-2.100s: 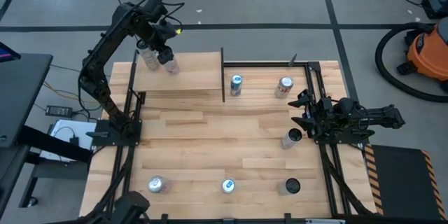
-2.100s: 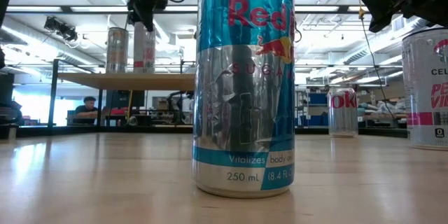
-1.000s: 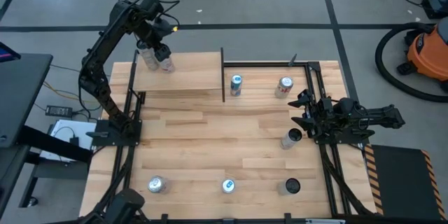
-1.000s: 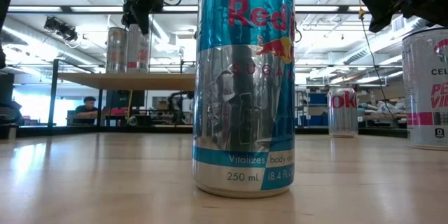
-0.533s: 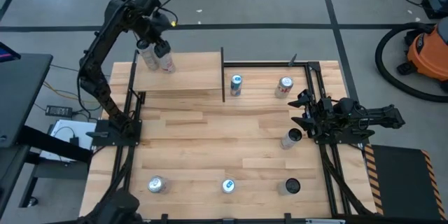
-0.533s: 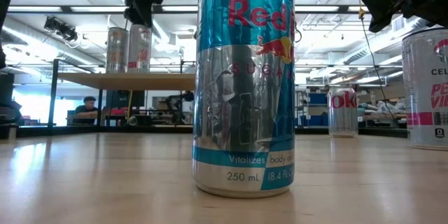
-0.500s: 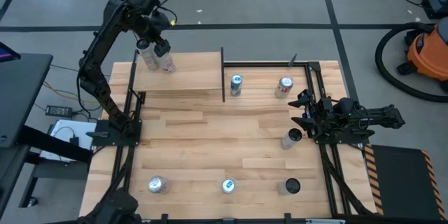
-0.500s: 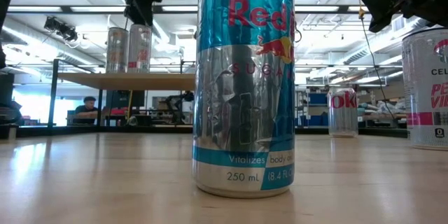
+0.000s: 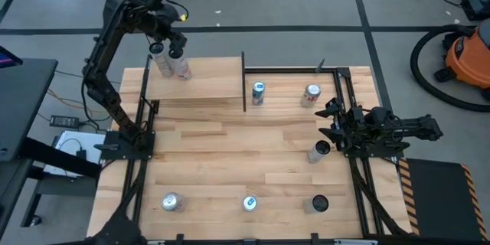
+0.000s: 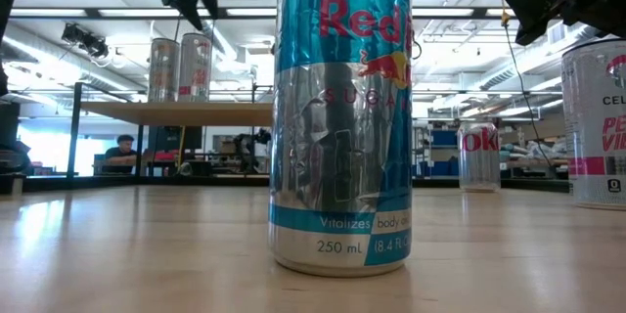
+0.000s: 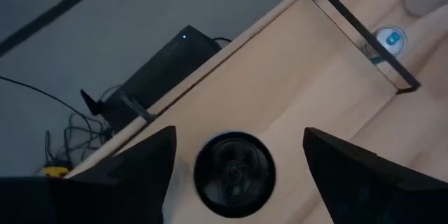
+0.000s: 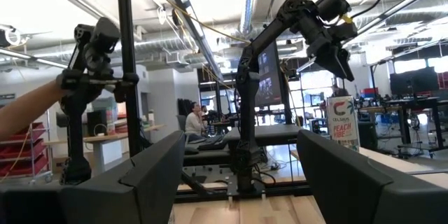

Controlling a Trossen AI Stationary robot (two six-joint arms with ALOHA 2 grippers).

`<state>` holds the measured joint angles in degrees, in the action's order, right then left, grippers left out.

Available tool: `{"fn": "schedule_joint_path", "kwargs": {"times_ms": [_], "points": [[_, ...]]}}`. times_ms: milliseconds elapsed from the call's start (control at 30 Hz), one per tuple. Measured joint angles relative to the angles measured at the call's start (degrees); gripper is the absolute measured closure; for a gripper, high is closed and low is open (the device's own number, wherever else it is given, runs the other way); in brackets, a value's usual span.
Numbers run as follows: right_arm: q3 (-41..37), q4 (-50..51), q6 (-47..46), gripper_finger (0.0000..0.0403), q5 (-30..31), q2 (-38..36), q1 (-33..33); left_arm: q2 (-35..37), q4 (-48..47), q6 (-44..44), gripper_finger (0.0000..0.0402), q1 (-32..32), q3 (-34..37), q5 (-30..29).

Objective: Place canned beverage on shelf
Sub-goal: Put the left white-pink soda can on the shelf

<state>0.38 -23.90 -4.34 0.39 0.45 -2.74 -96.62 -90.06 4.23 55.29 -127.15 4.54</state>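
While two upright cans [image 9: 171,66] stand side by side at the shelf's [image 9: 207,84] far left corner, the left gripper [image 9: 168,44] hangs directly above them, fingers apart and empty; the right gripper [image 9: 334,121], fingers partly apart, waits high over the bench [image 9: 230,161] near a loose can [image 9: 318,151]

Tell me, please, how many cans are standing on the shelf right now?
2: both cans stand side by side at the shelf's far left corner, under the open left gripper. None seems hidden.
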Motion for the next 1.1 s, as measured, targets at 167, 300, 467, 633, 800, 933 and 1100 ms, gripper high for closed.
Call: {"fn": "schedule_joint_path", "kwargs": {"times_ms": [167,300,467,633,800,933,1100], "points": [[-0.01,0.0,0.0,0.0117,0.01,0.0,-0.01,0.0,0.04,-0.63,0.0088,-2.74,0.02,0.04],[-0.02,0.0,0.0,0.0117,0.01,0.02,0.0,0.0,0.04,-4.89,0.0088,-4.74,0.04,-1.16],[0.0,0.0,0.0,0.0117,0.01,0.0,-0.02,0.0,0.04,-11.33,0.0088,-5.89,0.04,-7.39],[0.0,0.0,0.0,0.0117,0.0,0.0,-0.01,0.0,0.04,-16.1,0.0088,-6.01,0.04,-7.97],[0.0,0.0,0.0,0.0117,0.0,0.0,0.0,0.0,0.04,-17.56,0.0088,-5.97,0.04,-9.33],[-0.02,0.0,0.0,0.0117,-0.01,0.0,0.0,0.0,0.04,-18.91,0.0088,-5.99,0.07,-12.19],[0.0,0.0,0.0,0.0117,0.01,0.0,0.0,0.0,0.06,-19.06,0.0088,-5.97,0.1,-12.23]]}}
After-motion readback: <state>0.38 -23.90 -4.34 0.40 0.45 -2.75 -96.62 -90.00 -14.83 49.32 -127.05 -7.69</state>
